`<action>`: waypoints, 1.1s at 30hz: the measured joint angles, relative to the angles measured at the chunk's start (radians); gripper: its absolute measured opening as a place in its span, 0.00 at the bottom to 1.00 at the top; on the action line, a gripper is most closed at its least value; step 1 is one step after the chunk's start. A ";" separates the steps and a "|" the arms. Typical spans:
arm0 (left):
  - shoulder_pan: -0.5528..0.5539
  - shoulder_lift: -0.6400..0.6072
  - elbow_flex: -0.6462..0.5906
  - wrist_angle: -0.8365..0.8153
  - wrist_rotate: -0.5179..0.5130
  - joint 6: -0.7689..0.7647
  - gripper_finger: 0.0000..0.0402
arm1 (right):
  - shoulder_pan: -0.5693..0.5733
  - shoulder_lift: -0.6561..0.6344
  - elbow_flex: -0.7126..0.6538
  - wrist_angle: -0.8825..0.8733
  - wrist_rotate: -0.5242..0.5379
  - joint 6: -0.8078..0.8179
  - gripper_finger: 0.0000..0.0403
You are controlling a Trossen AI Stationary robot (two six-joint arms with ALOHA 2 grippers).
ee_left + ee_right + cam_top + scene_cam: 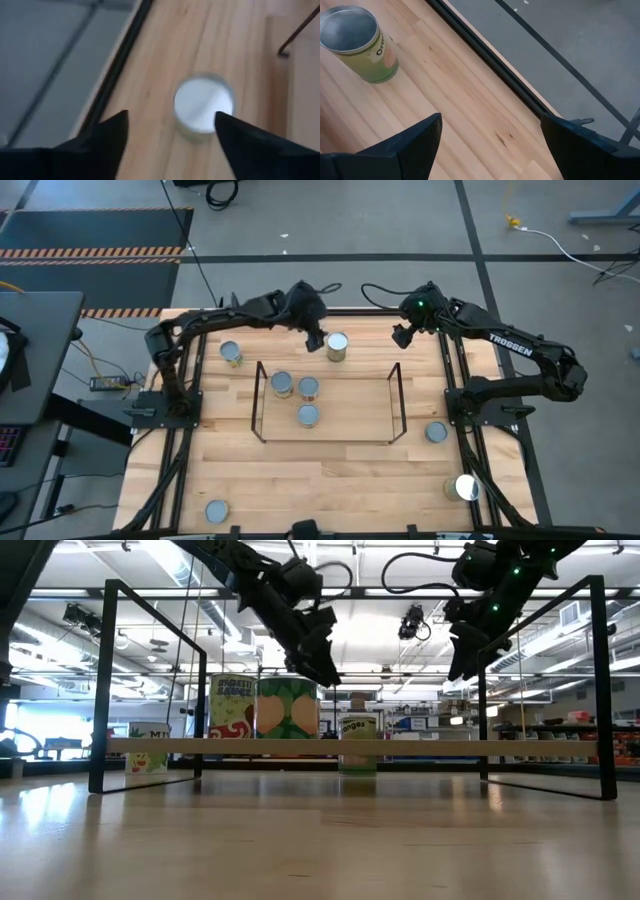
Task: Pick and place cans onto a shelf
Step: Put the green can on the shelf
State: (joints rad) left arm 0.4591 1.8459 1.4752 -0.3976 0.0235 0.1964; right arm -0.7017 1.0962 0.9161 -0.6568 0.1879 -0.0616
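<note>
Wooden planking makes up the bench, and we find it bounded all round by a black frame. On its middle stands the shelf, a low rack of thin dark rods with upright end frames. Three cans sit within its outline, bunched toward its left half; we judge these placed, though whether they rest on the rack's board or on the bench beneath we cannot tell from above.

Five cans remain outside. One stands near the far left corner, one near the near left corner, two along the right edge, the nearer of them with a bright top. The fifth, a can with yellowish sides, stands just behind the shelf near the far edge. We estimate the task at under half done.

Our left gripper hovers just beside and above this fifth can, fingers spread and grasping nothing; its wrist camera shows the round top between the fingertips. The right gripper hangs over the far edge toward the right, likewise spread and empty, well apart from the can.

As to clearance, the far edge lies close behind the can, so room there is tight. The shelf's right half is free, with open bench in front of it.
</note>
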 joint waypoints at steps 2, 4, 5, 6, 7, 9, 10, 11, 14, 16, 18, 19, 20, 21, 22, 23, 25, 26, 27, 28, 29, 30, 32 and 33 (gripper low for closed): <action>0.006 0.064 0.083 -0.124 0.028 -0.007 0.84 | 0.000 0.000 0.000 0.002 0.000 0.002 0.86; 0.005 0.132 0.165 -0.225 0.060 0.000 0.89 | 0.000 0.000 0.000 0.005 0.000 0.009 0.86; 0.003 0.160 0.203 -0.268 0.066 0.008 0.91 | 0.000 0.000 0.000 0.005 -0.003 0.013 0.86; 0.002 0.181 0.236 -0.301 0.072 0.022 0.92 | 0.000 0.000 0.000 0.005 -0.007 0.015 0.86; 0.000 0.195 0.259 -0.325 0.077 0.032 0.93 | 0.001 0.000 0.000 0.005 -0.007 0.017 0.86; -0.005 0.202 0.275 -0.351 0.078 0.048 0.94 | 0.004 0.000 0.000 0.005 -0.007 0.016 0.86; -0.005 0.202 0.275 -0.353 0.078 0.054 0.95 | 0.005 0.000 0.000 0.005 -0.008 0.016 0.86; -0.005 0.202 0.272 -0.345 0.078 0.058 0.96 | 0.006 0.000 0.000 0.005 -0.008 0.015 0.86; -0.005 0.203 0.269 -0.361 0.077 0.083 0.96 | 0.006 0.000 0.000 0.005 -0.012 0.012 0.86; -0.005 0.219 0.270 -0.318 0.073 0.101 0.96 | 0.006 0.000 0.000 0.005 -0.018 0.008 0.86; -0.005 0.235 0.268 -0.312 0.060 0.108 0.96 | 0.006 0.000 0.000 0.007 -0.018 0.008 0.86; -0.005 0.245 0.268 -0.284 0.054 0.126 0.96 | 0.006 0.000 0.000 0.007 -0.020 0.008 0.86; -0.005 0.250 0.268 -0.273 0.053 0.135 0.96 | 0.006 0.000 0.000 0.007 -0.024 0.008 0.86; -0.005 0.254 0.268 -0.285 0.052 0.147 0.96 | 0.007 0.000 0.000 0.007 -0.026 0.010 0.86; -0.005 0.259 0.268 -0.276 0.052 0.155 0.96 | 0.009 0.000 0.000 0.007 -0.028 0.014 0.86; -0.007 0.263 0.268 -0.261 0.054 0.158 0.96 | 0.009 0.000 0.000 0.007 -0.029 0.014 0.86; -0.008 0.270 0.268 -0.267 0.058 0.159 0.96 | 0.012 0.000 0.000 0.008 -0.033 0.014 0.86; -0.008 0.275 0.268 -0.243 0.058 0.159 0.96 | 0.012 0.000 0.000 0.008 -0.039 0.014 0.86; -0.008 0.278 0.268 -0.230 0.062 0.159 0.96 | 0.012 0.000 0.000 0.010 -0.048 0.010 0.86; -0.008 0.279 0.268 -0.233 0.067 0.159 0.96 | 0.012 0.000 0.000 0.012 -0.059 0.005 0.86; -0.010 0.282 0.268 -0.223 0.070 0.159 0.96 | 0.013 0.002 0.000 0.015 -0.078 -0.006 0.86; -0.013 0.289 0.269 -0.201 0.073 0.159 0.96 | 0.013 0.003 0.000 0.021 -0.097 -0.024 0.86; -0.015 0.298 0.268 -0.202 0.085 0.159 0.96 | 0.015 0.014 0.000 0.050 -0.128 -0.051 0.86; -0.015 0.305 0.267 -0.201 0.090 0.159 0.96 | 0.017 0.022 0.000 0.073 -0.136 -0.051 0.86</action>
State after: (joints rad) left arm 0.4437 2.1514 1.7420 -0.5982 0.1140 0.3557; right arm -0.6843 1.1178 0.9161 -0.5839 0.0516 -0.1124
